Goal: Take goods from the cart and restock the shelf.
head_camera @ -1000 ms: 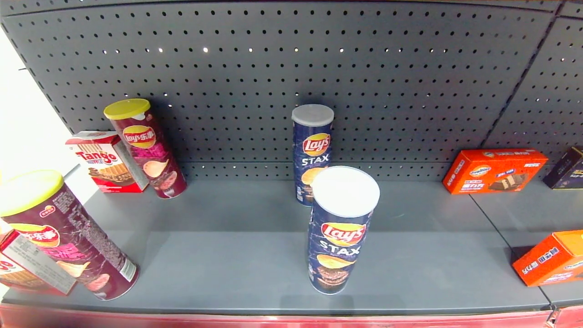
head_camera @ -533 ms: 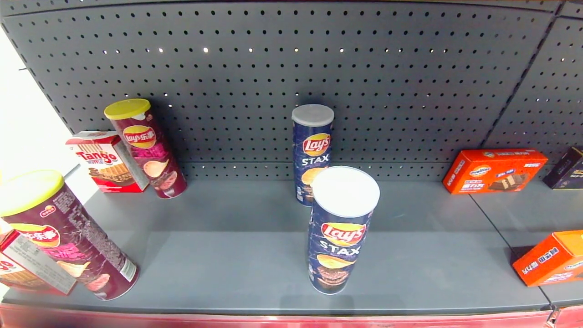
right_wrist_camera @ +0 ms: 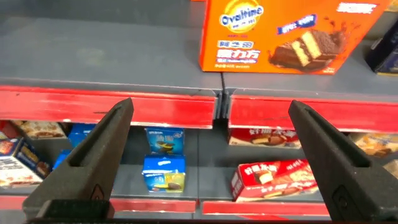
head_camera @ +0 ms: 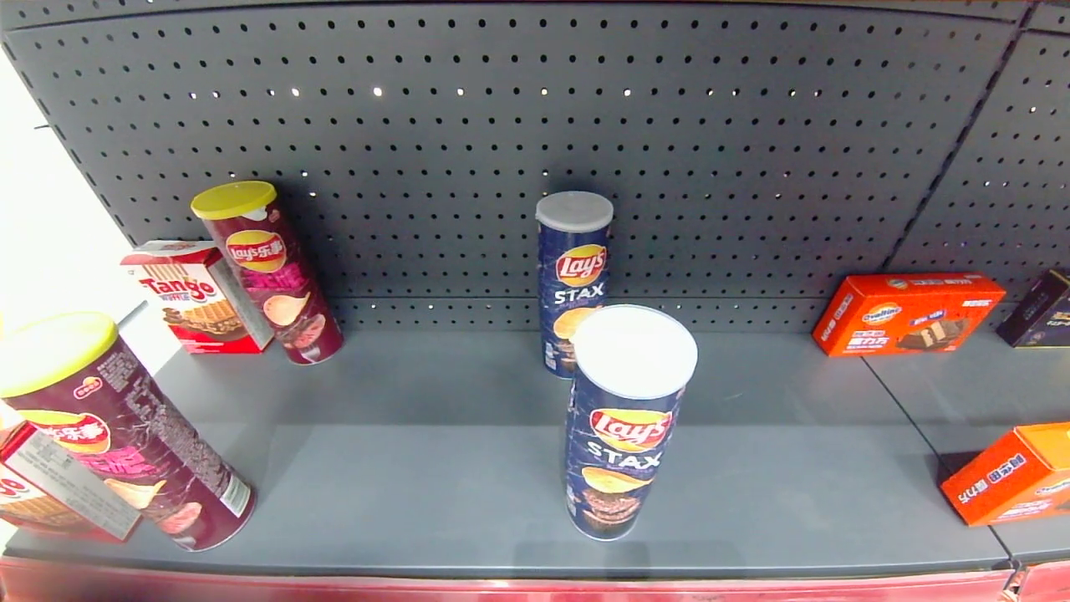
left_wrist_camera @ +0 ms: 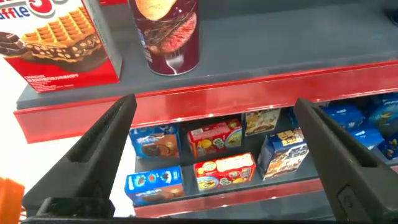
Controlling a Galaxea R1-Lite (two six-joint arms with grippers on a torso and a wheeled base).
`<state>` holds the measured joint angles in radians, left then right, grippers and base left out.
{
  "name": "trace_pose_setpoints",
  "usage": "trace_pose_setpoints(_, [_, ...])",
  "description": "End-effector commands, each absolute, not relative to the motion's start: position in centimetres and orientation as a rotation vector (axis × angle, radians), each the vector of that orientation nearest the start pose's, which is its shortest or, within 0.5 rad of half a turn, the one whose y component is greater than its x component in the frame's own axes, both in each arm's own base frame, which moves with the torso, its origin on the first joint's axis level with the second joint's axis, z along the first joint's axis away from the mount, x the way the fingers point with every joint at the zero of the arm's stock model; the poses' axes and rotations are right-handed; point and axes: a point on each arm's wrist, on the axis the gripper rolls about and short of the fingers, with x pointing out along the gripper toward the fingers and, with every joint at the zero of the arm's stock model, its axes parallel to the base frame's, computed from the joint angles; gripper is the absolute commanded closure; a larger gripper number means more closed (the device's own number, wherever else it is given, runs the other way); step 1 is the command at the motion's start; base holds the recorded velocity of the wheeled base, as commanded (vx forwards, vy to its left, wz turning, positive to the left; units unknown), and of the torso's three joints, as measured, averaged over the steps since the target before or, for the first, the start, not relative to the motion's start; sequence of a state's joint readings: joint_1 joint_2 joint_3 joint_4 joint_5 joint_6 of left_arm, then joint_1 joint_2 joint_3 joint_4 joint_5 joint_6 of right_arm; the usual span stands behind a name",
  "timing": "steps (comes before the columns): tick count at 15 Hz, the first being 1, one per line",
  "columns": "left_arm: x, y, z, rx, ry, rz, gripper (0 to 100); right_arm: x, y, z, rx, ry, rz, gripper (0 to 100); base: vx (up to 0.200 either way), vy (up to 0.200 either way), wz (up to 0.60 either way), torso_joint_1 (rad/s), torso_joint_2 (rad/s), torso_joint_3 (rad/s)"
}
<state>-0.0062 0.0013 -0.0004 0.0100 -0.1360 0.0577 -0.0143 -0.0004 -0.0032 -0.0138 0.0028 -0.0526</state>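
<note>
While both grippers hang in front of the shelf's red front edge, the left gripper (left_wrist_camera: 214,102) has its jaws spread wide with nothing between them, and it's the same for the right gripper (right_wrist_camera: 211,104). Just past the left one, a maroon chip can (left_wrist_camera: 165,34) and a wafer box (left_wrist_camera: 59,43) stand at the front of the grey shelf (left_wrist_camera: 280,37). Past the right one there's an orange cake box (right_wrist_camera: 283,34). Mid-shelf, the front blue can (head_camera: 623,426) stands upright, with the back blue can (head_camera: 573,267) right behind it by the pegboard (head_camera: 535,109).

Navy chip cans (head_camera: 623,435) white-topped, maroon cans (head_camera: 267,276) yellow-topped, boxes (head_camera: 907,313) orange, hole-dotted pegboard (head_camera: 501,125) grey.
</note>
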Motion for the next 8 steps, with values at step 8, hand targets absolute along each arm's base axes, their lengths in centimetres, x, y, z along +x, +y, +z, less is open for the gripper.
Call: trace_pose_setpoints(8, [-2.3,-0.3,7.5,0.063,0.009,-0.142,0,5.6,2.1,20.6,-0.015,0.153,0.467,0,0.000,0.000,0.00,0.000,0.00,0.000])
